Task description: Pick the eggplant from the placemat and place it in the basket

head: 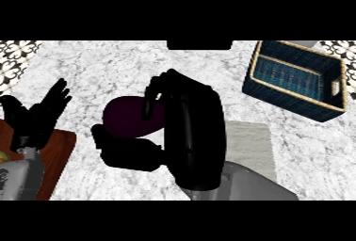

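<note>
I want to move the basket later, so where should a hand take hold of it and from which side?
Take the basket by its tan rim, on the near-left wall facing the right hand, coming from above. It sits open-topped and skewed on the counter, and that wall is nearest, with nothing standing beside it.

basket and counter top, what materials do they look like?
Basket: looks woven, dark blue wicker or rattan with a tan rim; ribbed weave shows on its floor and walls. Counter: looks like polished marble, white with grey veining, though it could be laminate.
</note>
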